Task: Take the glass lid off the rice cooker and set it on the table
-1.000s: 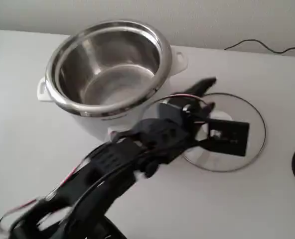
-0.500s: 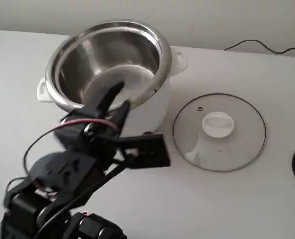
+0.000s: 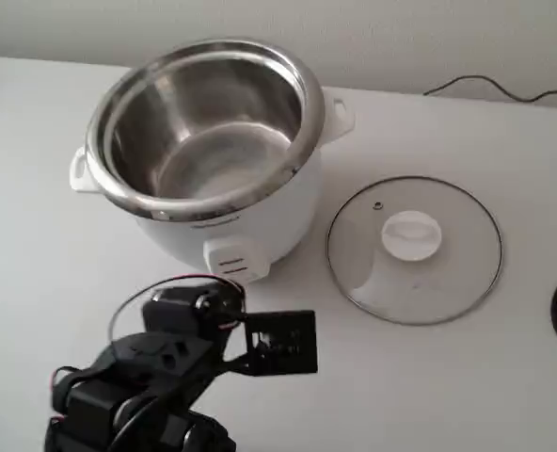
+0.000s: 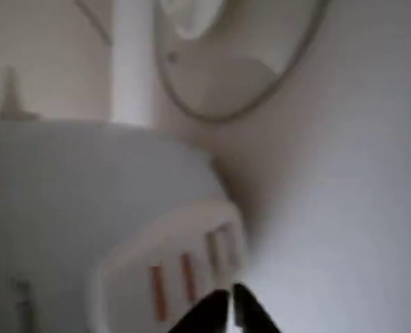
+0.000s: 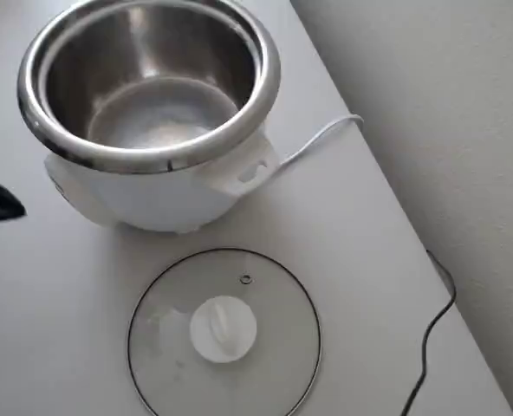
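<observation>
Clear glass lid [image 3: 413, 250] with white plastic knob; rice cooker [image 3: 203, 141] has shiny steel rim.

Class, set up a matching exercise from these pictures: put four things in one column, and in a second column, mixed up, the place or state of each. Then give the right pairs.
Column one:
1. glass lid
2. rice cooker
3. end effector
4. black cable

Column two:
A. open on top, its steel pot bare
B. lying flat on the table, knob up, beside the cooker
C. running along the table's far edge by the wall in the fixed view
D. tips together, in front of the cooker's switch in the wrist view

Pairs: 1-B, 2-A, 3-D, 4-C
</observation>
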Tool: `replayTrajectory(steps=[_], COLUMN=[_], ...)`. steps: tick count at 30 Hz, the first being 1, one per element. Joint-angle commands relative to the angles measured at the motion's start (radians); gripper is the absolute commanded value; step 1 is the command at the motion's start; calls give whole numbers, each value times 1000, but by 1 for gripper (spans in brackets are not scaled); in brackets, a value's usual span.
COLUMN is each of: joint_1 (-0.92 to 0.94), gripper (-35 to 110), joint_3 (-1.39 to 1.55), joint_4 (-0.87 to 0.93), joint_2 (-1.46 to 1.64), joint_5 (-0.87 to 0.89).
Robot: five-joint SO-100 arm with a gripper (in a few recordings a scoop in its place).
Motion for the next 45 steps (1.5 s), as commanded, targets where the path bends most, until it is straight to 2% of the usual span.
replayTrajectory(steps=[1, 10, 15, 45], joint_1=[37, 91, 98, 86], gripper=[0, 0, 4, 3], joint_3=[78, 282, 284, 284], joint_4=[-2, -37, -40, -40], joint_2=[5, 5, 5, 5], joint_5=[8, 5, 2, -11])
